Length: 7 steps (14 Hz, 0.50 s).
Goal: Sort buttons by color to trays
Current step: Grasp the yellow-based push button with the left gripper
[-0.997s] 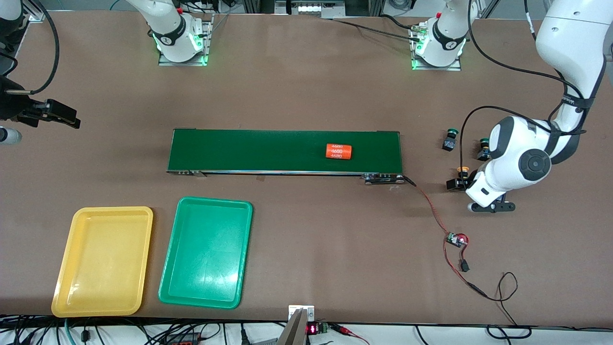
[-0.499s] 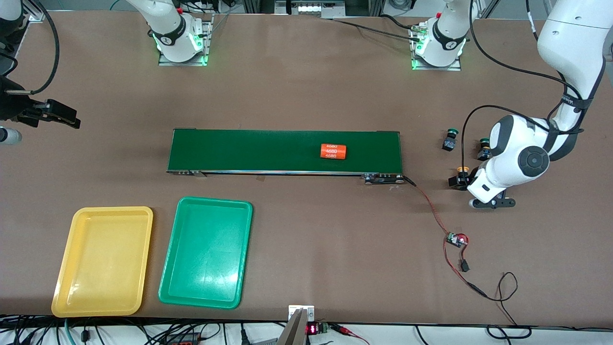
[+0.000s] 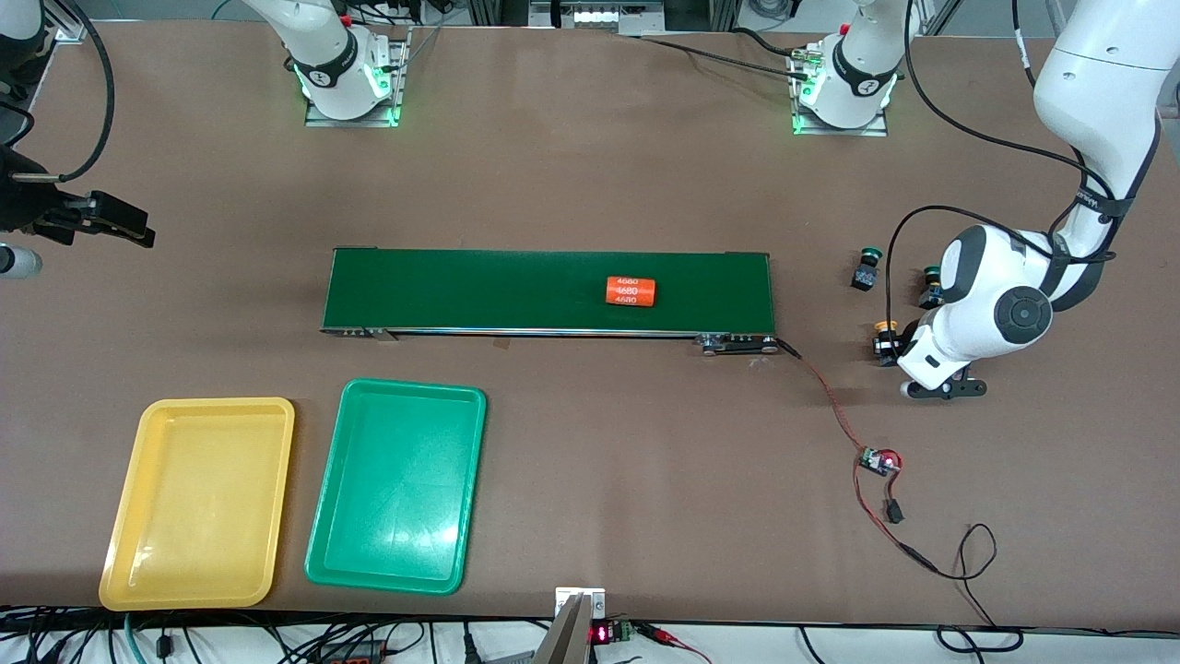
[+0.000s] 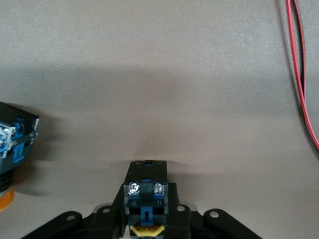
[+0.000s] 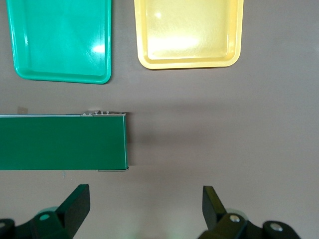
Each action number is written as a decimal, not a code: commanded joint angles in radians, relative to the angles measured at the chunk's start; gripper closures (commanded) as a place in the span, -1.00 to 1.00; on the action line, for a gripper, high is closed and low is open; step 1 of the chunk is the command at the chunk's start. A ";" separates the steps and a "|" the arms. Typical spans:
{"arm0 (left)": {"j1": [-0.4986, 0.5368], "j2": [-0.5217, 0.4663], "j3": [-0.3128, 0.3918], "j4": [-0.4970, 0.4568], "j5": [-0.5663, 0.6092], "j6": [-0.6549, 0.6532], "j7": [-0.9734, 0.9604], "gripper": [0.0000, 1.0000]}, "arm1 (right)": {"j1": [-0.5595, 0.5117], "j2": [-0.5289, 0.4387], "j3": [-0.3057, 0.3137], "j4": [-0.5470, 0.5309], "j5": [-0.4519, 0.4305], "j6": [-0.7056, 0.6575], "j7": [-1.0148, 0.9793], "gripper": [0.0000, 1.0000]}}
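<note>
Surface: brown table (image 3: 590, 175) with both arm bases along one edge; a dark green conveyor belt (image 3: 479, 290) lies across the middle, carrying an orange cylinder with white print (image 3: 630, 291).
Left gripper: left gripper (image 4: 145, 224) is low over the table at the left arm's end, closed on a yellow-capped button (image 4: 146, 201); the wrist view shows the dark body with two screw heads clamped between the jaws and the yellow cap toward the palm.
Why held so: gripping across the squarish body rather than the rounded cap probably gives the flatter, surer hold for a carry.
Second yellow button: a second yellow-capped button (image 3: 886, 334) stands just beside the left gripper, apart from it.
Green buttons: one green-capped button (image 3: 866, 269) stands near the left gripper, toward the belt's end; another green-capped button (image 3: 931, 288) is half hidden by the arm's wrist.
Right gripper: right gripper (image 5: 144, 209) waits high over the right arm's end of the table, fingers spread wide, holding nothing.
Yellow tray: yellow tray (image 3: 198, 503) is empty, well apart from the left gripper.
Green tray: green tray (image 3: 398, 486) is empty, beside the yellow one.
Task stage: likely the first pick; no button sorted yet.
Wiring: red wire (image 3: 834, 406) runs from the belt's end, near the left gripper.
</note>
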 commanded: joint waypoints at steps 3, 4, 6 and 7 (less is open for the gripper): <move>0.011 -0.059 -0.070 0.034 0.028 -0.076 -0.020 0.62 | -0.005 0.004 0.002 0.012 0.007 -0.005 -0.004 -1.00; 0.009 -0.073 -0.090 0.051 0.028 -0.120 -0.025 0.62 | -0.005 0.004 0.002 0.012 0.007 -0.004 -0.004 -1.00; 0.011 -0.079 -0.144 0.126 0.025 -0.250 -0.064 0.62 | -0.005 0.004 0.002 0.012 0.007 -0.005 -0.004 -1.00; 0.005 -0.079 -0.165 0.167 0.016 -0.316 -0.068 0.62 | -0.005 0.004 0.002 0.012 0.007 -0.005 -0.004 -1.00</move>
